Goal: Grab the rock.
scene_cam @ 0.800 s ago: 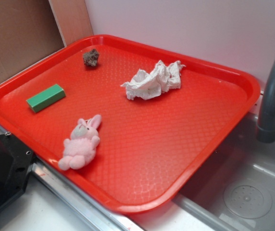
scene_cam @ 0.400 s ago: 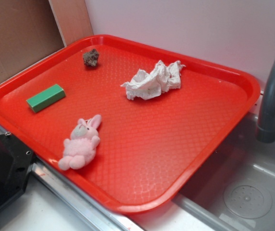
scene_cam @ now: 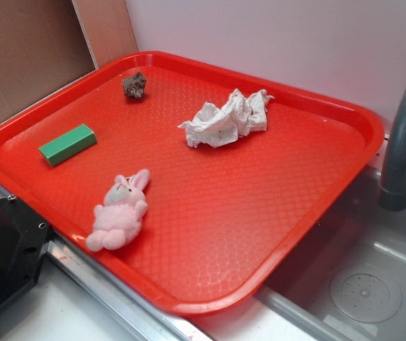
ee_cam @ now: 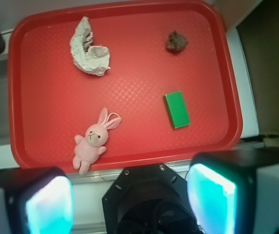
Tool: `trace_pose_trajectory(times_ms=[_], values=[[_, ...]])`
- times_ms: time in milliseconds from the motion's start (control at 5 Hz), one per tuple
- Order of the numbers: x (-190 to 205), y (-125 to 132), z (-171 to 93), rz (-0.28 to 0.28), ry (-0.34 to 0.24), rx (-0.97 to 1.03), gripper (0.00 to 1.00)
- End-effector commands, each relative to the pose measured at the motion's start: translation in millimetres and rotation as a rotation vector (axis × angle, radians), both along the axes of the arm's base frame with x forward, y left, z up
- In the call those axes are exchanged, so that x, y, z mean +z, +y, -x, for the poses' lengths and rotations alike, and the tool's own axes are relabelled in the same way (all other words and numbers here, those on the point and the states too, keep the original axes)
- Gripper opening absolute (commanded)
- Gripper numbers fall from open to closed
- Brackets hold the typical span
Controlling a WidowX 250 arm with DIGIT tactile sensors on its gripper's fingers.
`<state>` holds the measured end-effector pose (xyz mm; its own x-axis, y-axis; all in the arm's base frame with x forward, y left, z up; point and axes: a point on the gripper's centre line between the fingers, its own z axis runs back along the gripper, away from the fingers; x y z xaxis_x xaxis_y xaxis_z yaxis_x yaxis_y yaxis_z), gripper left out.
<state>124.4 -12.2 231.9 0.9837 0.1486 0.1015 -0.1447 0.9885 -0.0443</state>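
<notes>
The rock (scene_cam: pixel 134 85), a small rough dark grey-brown lump, lies on the red tray (scene_cam: pixel 345 185) near its far left corner; in the wrist view the rock (ee_cam: pixel 177 41) sits at the upper right of the tray (ee_cam: pixel 22 97). My gripper (ee_cam: pixel 129 202) is high above the tray's near edge, far from the rock. Its two fingers (ee_cam: pixel 212 195) with glowing cyan pads stand wide apart with nothing between them. The gripper itself does not show in the exterior view.
On the tray also lie a green block (scene_cam: pixel 67 144), a pink plush bunny (scene_cam: pixel 120 211) and a crumpled white paper towel (scene_cam: pixel 227 118). The black robot base (scene_cam: pixel 4 249) stands at the tray's near left. A grey faucet (scene_cam: pixel 404 135) and sink (scene_cam: pixel 359 284) are on the right.
</notes>
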Motion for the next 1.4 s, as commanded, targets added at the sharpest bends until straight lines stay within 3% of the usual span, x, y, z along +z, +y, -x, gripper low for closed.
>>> trace_pose_trajectory(times_ms=[0, 200, 800, 1200], values=[[-5.3, 6.2, -13.1, 0.000, -0.023, 0.075, 1.00], [-16.7, 18.5, -27.7, -0.002, -0.056, 0.217, 1.00], [-83.7, 64.3, -97.7, -0.128, -0.188, 0.567, 1.00], [-123.4, 97.4, -129.3, -0.221, -0.206, 0.714, 1.00]])
